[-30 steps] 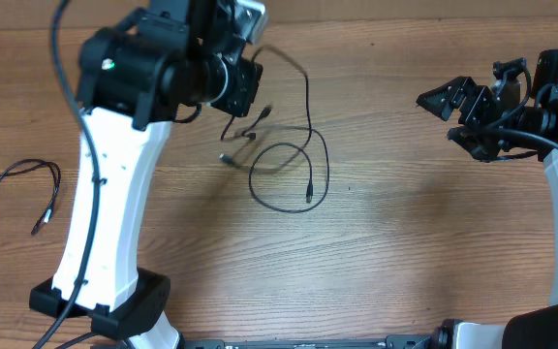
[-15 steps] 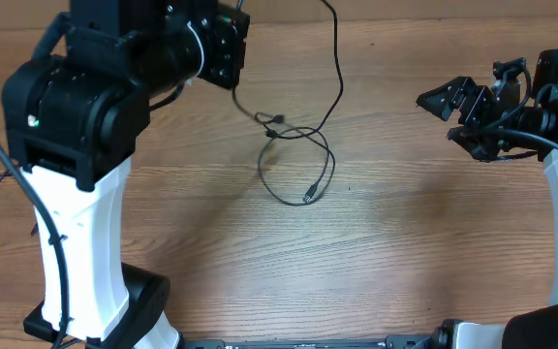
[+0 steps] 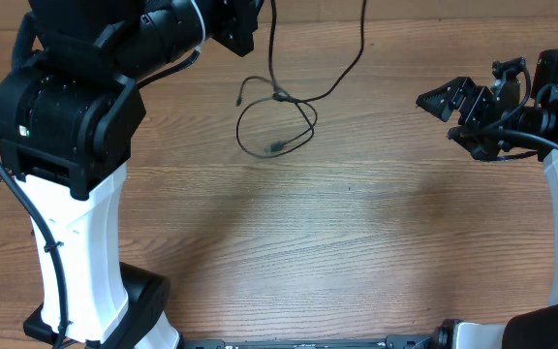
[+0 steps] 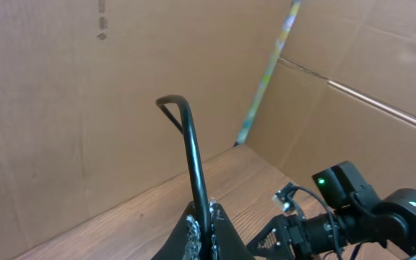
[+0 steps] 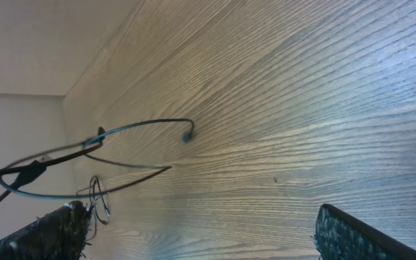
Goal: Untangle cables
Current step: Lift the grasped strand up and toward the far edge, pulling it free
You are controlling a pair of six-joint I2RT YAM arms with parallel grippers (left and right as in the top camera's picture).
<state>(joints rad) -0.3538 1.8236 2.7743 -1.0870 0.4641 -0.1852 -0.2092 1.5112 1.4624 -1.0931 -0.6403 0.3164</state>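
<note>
My left gripper (image 4: 202, 238) is clamped on the thin black cables (image 3: 279, 96), one glossy strand arching above it. Their knotted loop hangs at twelve o'clock over the wood-grain table (image 3: 356, 242), perhaps touching it. My right gripper (image 3: 450, 121) gapes wide at three o'clock.

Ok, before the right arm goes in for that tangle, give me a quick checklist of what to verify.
1. Left end effector grips a cable: ok, shut on it.
2. Right end effector ready: ok, open and empty.
3. Cables apart: not ok, strands cross at a tangle above a loop.
4. Plug end visible: ok, at the loop's lower edge.
5. Way across the table from the right end effector to the loop: ok, nothing lies between.
6. Third cable located: cannot tell, the left arm hides that side.
</note>
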